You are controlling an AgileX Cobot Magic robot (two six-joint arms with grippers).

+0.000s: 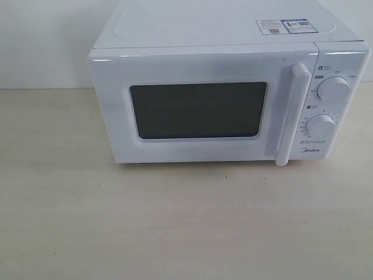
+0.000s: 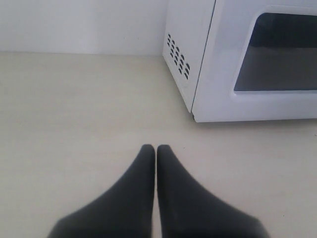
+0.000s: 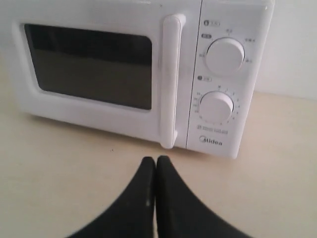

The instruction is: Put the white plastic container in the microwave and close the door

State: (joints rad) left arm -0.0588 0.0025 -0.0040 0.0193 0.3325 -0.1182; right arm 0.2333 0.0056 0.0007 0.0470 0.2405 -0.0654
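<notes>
The white Midea microwave stands at the back of the table, its door flush with the front, dark window and vertical bar handle facing me. The white plastic container is not in view in any frame. My left gripper is shut with nothing in it, low over the table short of the microwave's vented left corner. My right gripper is also shut and empty, well short of the handle and the dials. Neither arm shows in the exterior view.
Pale wood-grain table stretches in front of and to the left of the microwave. A white wall stands behind. Two round dials sit on the right panel, and a sticker lies on the microwave's top.
</notes>
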